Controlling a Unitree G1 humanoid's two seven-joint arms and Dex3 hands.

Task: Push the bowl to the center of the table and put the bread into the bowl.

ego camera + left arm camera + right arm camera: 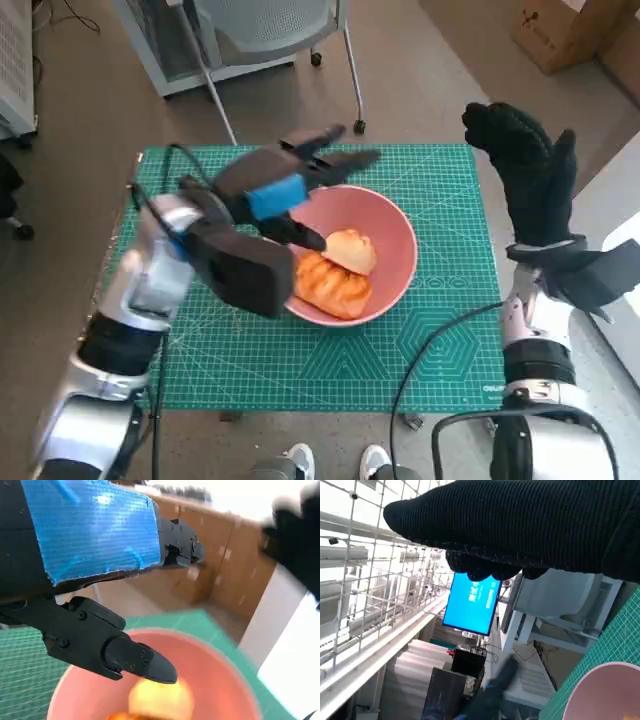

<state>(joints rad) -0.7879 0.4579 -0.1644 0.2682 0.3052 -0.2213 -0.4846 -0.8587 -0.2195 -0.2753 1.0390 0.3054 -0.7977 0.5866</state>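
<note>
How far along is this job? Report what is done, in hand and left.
Done: the pink bowl sits near the middle of the green cutting mat, with the bread inside it. In hand: nothing; the left robot hand hovers open above the bowl, and the right robot hand is raised empty beside the table. Left: apparently only withdrawing.

Colours and patterns, head and wrist views

Bowl [395, 235]: plain pink, under the left fingers. Bread [335, 270] in it: golden orange with a glossy crust, paler yellow on top, just beside the left fingertips. Mat [440, 330]: green with a fine pale grid and printed line figures. Left hand [285, 195]: black, with ribbed bright blue tape [95, 525] across its back. Right hand [525, 170]: black ribbed knit glove. Forearms: pale grey-silver. Screen [472, 602] beyond the right fingers: bright blue. Boxes [225, 570] beyond the left fingers: brown.
</note>
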